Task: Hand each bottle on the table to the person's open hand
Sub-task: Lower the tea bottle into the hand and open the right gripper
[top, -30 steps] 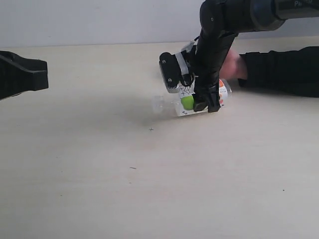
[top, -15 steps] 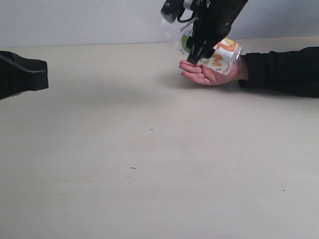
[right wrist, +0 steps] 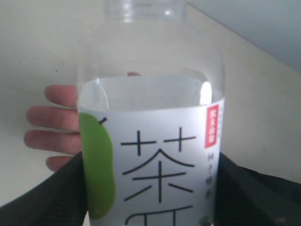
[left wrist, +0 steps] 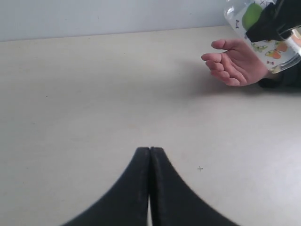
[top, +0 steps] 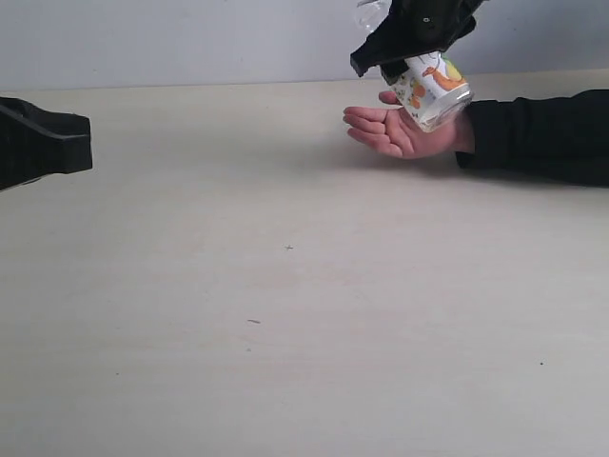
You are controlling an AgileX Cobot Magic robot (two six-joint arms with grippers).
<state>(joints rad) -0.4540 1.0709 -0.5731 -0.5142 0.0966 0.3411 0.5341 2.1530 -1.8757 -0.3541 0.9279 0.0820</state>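
My right gripper (top: pixel 411 43) is shut on the short bottle with the green-apple-and-orange label (top: pixel 433 88), holding it tilted in the air just above the person's open hand (top: pixel 395 133). In the right wrist view the bottle (right wrist: pixel 150 155) fills the frame between the black fingers (right wrist: pixel 51 197), with the hand's fingers (right wrist: pixel 51 125) behind it. The left wrist view shows the same bottle (left wrist: pixel 263 33) over the hand (left wrist: pixel 233 63). My left gripper (left wrist: pixel 150 150) is shut and empty, hovering over the table (top: pixel 285 314) at the far left. No other bottles are in view.
The person's dark-sleeved forearm (top: pixel 542 133) lies along the table's back right. A pale wall (top: pixel 171 38) runs behind the table's far edge. A few tiny dark specks (top: pixel 288 248) mark the tabletop.
My right gripper lifted the bottle off the table, carried it up and back, and now holds it over the open palm, a little further right than half a second ago.
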